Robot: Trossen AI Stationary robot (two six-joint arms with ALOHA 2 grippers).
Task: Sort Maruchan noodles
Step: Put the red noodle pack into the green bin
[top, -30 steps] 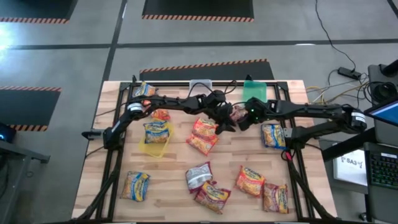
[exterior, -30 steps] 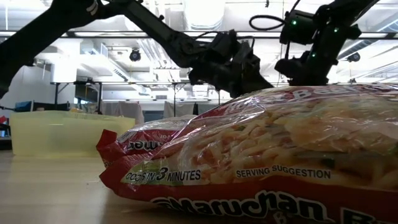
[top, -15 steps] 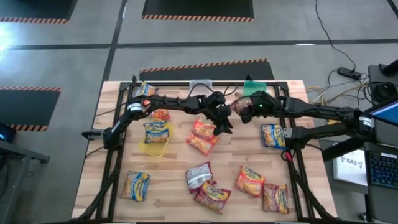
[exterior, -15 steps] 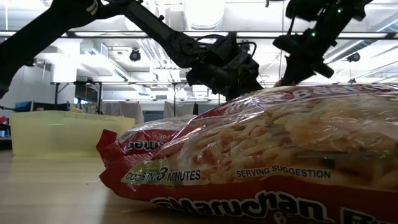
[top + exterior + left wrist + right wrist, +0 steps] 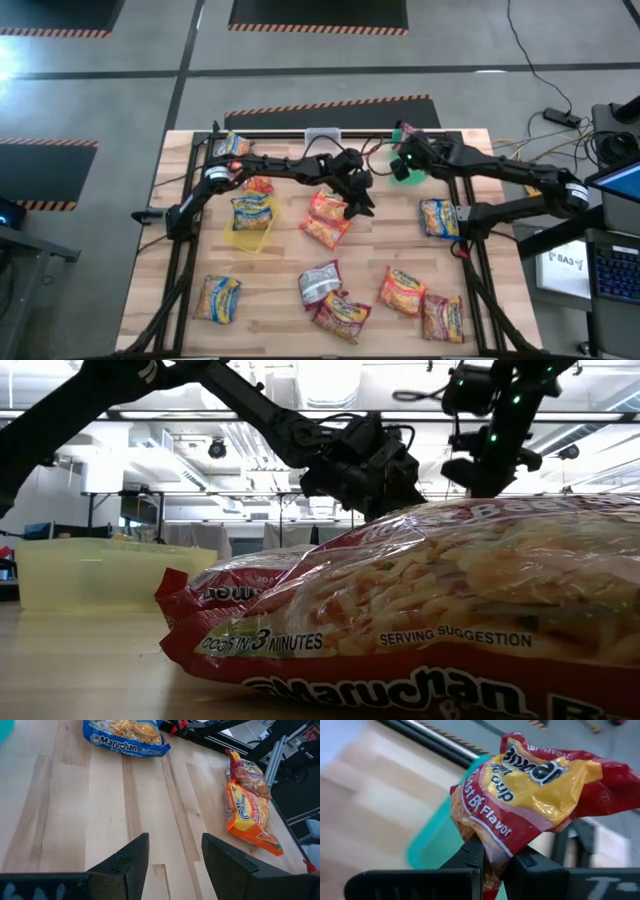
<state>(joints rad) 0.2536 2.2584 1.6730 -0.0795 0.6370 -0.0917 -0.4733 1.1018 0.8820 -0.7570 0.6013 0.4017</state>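
Note:
My right gripper (image 5: 403,160) is shut on a dark red and yellow Maruchan packet (image 5: 540,785), held up over the green tub (image 5: 410,148) at the table's far edge. My left gripper (image 5: 357,197) is open and empty above bare wood in the middle of the table, just right of two orange-red packets (image 5: 325,217). Its fingers (image 5: 132,862) stand apart with nothing between them. Other packets lie flat on the table; one yellow-and-blue packet (image 5: 250,210) lies in the yellow tub (image 5: 250,235). A silvery packet (image 5: 320,282) lies near the front. My right gripper pinches the dark red packet by one crumpled edge (image 5: 492,852) between its two fingers. The rest of the packet stands out beyond the fingertips, lifted clear of the table and the tub.
A clear tub (image 5: 322,138) stands at the far edge, left of the green one. Packets lie at the right (image 5: 440,218), the front left (image 5: 218,298) and the front right (image 5: 402,290). A big red packet (image 5: 450,610) fills the low view's foreground.
My right gripper has gone from beside my left gripper at mid-table toward the far edge and a little right, carrying the dark red packet up over the green tub. My left gripper has stayed about where it was.

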